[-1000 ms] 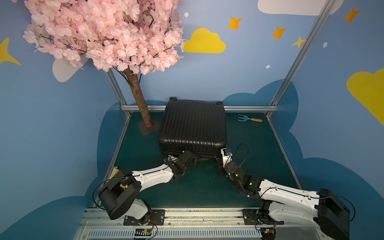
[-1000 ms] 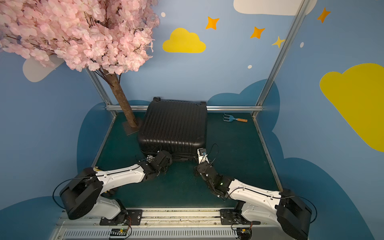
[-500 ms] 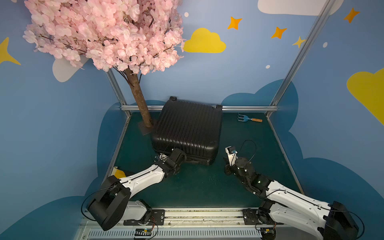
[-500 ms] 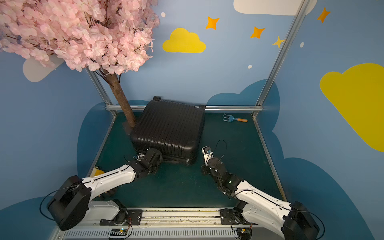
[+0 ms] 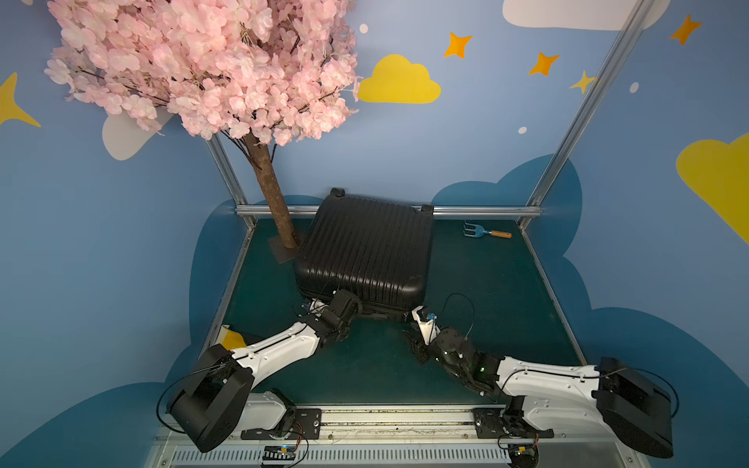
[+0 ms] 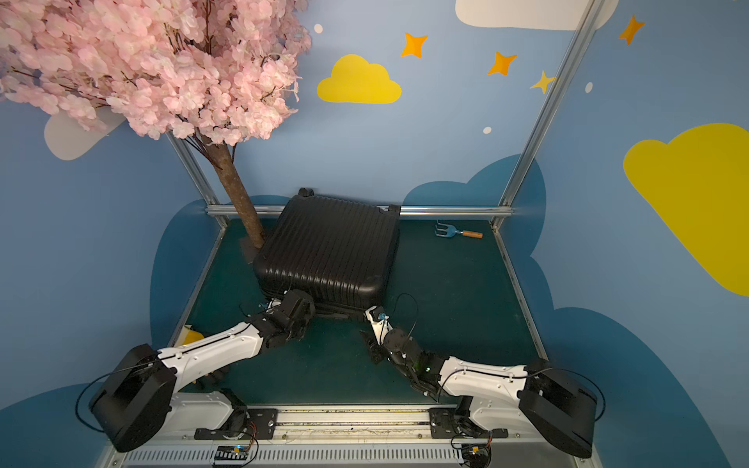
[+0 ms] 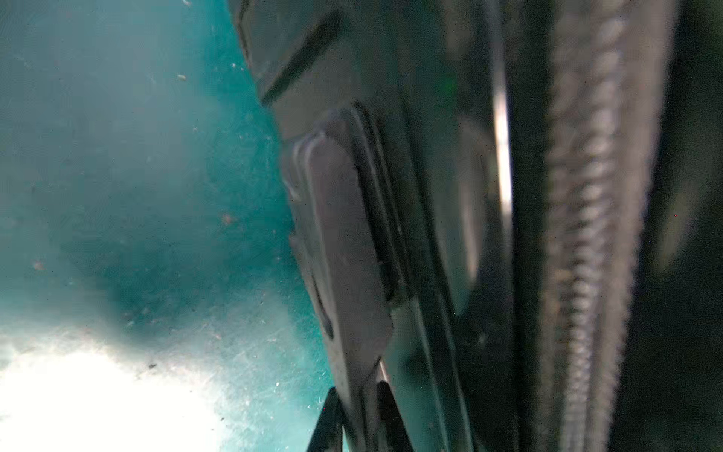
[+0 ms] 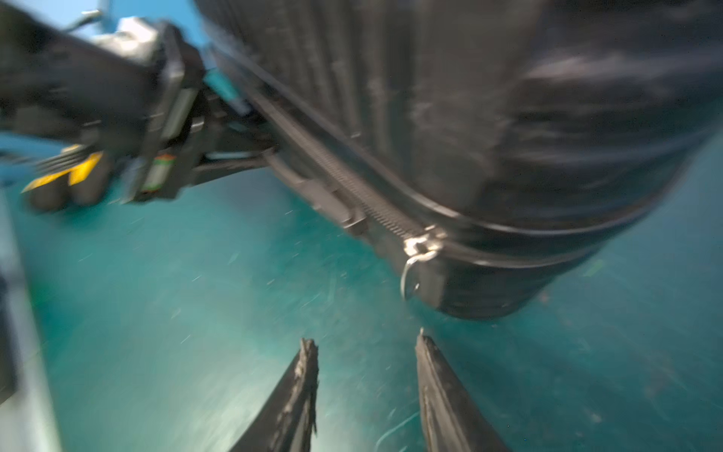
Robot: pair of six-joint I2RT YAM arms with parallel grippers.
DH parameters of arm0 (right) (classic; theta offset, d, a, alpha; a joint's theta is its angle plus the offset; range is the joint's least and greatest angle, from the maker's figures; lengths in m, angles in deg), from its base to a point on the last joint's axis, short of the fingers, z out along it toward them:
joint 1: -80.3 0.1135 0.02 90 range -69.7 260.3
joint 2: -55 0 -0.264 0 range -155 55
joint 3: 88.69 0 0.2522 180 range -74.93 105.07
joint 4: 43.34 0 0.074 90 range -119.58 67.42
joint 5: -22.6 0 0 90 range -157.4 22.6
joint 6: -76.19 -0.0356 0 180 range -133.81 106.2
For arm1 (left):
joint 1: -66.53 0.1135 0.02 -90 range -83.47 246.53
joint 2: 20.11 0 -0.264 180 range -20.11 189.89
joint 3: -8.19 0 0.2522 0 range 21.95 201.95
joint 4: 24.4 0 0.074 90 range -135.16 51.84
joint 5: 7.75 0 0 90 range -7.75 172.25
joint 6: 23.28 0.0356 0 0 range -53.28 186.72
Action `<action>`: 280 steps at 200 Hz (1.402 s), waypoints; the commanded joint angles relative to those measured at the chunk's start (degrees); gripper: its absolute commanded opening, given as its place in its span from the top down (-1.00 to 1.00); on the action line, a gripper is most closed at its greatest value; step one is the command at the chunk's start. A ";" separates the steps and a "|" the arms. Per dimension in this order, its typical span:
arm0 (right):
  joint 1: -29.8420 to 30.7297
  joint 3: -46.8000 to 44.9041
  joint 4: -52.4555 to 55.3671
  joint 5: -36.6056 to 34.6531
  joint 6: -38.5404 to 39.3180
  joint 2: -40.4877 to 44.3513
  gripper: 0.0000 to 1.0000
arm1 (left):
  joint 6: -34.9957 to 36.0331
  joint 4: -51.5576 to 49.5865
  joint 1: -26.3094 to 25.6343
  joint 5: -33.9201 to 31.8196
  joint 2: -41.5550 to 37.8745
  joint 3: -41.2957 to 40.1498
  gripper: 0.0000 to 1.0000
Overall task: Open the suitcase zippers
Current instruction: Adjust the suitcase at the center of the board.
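Green matting covers the counter (image 5: 385,364) under both of your arms. Your right end effector (image 8: 365,348) is released: its two fingers stand apart with only matting between them. Just ahead of its tips, not touching, sits the silver slider (image 8: 420,246) with its wire ring, on the rounded near corner of the suitcase (image 5: 369,247).

From that slider the zip track (image 8: 340,176) runs along the seam to your left end effector (image 7: 358,415), which is clenched at the same near edge. In the left wrist view a flat dark tab (image 7: 344,242) beside the track leads in between its fingertips. The view is too blurred for you to tell whether that tab is a zip pull.

Beyond both end effectors the black ribbed shell lies flat in both top views, with two small wheels at its far edge. Farther still, on your left end effector's side, the tree trunk (image 5: 271,194) stands just beside the case's far corner. A small blue rake (image 5: 482,233) lies well apart from the case, far ahead of your right end effector.
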 commanded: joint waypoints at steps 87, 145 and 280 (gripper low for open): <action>2.90 7.44 -20.30 -21.11 2.85 -17.19 0.15 | 1.55 -1.83 -0.01 0.91 1.25 -2.68 0.96; 2.02 9.73 -12.52 -25.07 -3.84 -19.35 0.55 | 0.42 -0.71 -0.02 1.18 2.43 -3.21 0.96; -10.63 1.78 -17.49 -0.79 5.73 -9.99 1.00 | 0.92 -9.50 1.84 -3.82 0.13 -1.80 0.96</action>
